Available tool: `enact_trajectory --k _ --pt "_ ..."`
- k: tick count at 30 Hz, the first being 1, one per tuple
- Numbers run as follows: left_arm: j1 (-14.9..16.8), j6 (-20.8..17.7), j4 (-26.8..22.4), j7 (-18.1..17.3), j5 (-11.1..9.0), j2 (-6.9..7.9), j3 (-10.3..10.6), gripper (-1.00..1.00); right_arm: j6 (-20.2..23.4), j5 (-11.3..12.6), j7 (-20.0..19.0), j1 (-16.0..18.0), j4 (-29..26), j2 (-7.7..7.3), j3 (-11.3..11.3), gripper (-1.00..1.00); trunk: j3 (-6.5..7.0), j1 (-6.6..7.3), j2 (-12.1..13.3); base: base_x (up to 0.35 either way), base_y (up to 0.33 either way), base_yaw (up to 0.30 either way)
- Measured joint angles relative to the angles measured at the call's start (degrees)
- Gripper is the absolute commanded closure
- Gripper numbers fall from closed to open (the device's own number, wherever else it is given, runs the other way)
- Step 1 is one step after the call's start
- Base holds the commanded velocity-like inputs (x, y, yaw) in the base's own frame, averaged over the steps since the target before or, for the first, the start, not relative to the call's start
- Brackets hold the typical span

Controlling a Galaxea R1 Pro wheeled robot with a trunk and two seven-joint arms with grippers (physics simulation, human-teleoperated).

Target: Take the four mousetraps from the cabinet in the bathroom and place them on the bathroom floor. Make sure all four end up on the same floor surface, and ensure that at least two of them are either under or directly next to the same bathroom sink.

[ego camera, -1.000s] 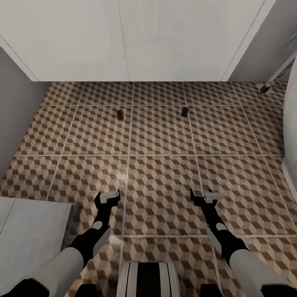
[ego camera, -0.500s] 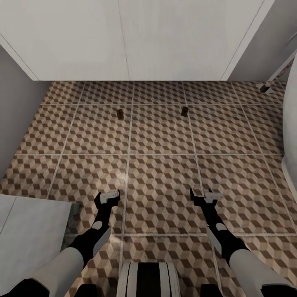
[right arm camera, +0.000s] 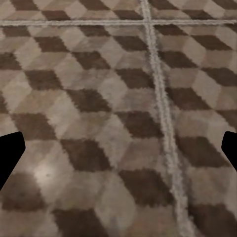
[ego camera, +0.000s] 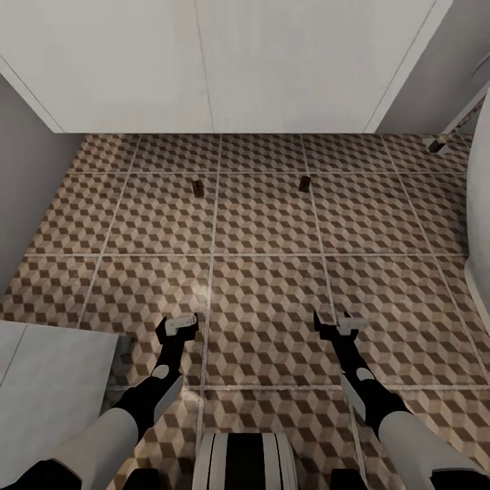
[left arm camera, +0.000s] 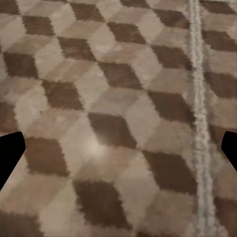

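From the head camera I look down on the bathroom floor [ego camera: 265, 286], tiled in a brown, beige and white cube pattern with pale grout lines. Two mousetraps lie flat on it, well ahead of both arms: the left mousetrap [ego camera: 198, 188] and the right mousetrap [ego camera: 305, 184]. They sit well apart from each other, each on a tile just short of the white block [ego camera: 218, 61] that spans the far side of the view. I cannot tell from here whether that block is the sink or another fixture.

The left gripper [ego camera: 177, 324] hangs over bare tile, near a grout line. In the left wrist camera its black fingertips [left arm camera: 10, 155] stand at opposite edges of the picture with only floor between them, so I read the jaws as spread and holding nothing.

The right gripper [ego camera: 338, 322] hangs over bare tile as well, close to a grout line. In the right wrist camera its fingertips [right arm camera: 10, 155] are likewise far apart with tile between them: spread, holding nothing.

A pale grey surface [ego camera: 47, 388] lies beside the left arm
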State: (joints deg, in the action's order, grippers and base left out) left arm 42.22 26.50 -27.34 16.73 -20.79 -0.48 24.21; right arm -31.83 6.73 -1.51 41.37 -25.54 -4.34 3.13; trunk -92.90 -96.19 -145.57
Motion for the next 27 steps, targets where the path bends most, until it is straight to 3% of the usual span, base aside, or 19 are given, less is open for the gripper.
enact_trajectory --k 8,27 --pt "0.0 -0.01 0.06 -0.01 0.0 0.0 0.0 -1.0 0.04 0.12 0.0 0.0 0.0 0.0 -0.02 -1.0 0.0 -0.02 0.0 -0.101 0.0 0.0" --pt "0.0 -0.01 0.08 -0.09 0.0 0.01 0.09 -1.0 0.05 0.14 0.0 0.0 0.0 0.0 -0.03 -1.0 0.0 -0.03 0.0 -0.308 0.0 0.0"
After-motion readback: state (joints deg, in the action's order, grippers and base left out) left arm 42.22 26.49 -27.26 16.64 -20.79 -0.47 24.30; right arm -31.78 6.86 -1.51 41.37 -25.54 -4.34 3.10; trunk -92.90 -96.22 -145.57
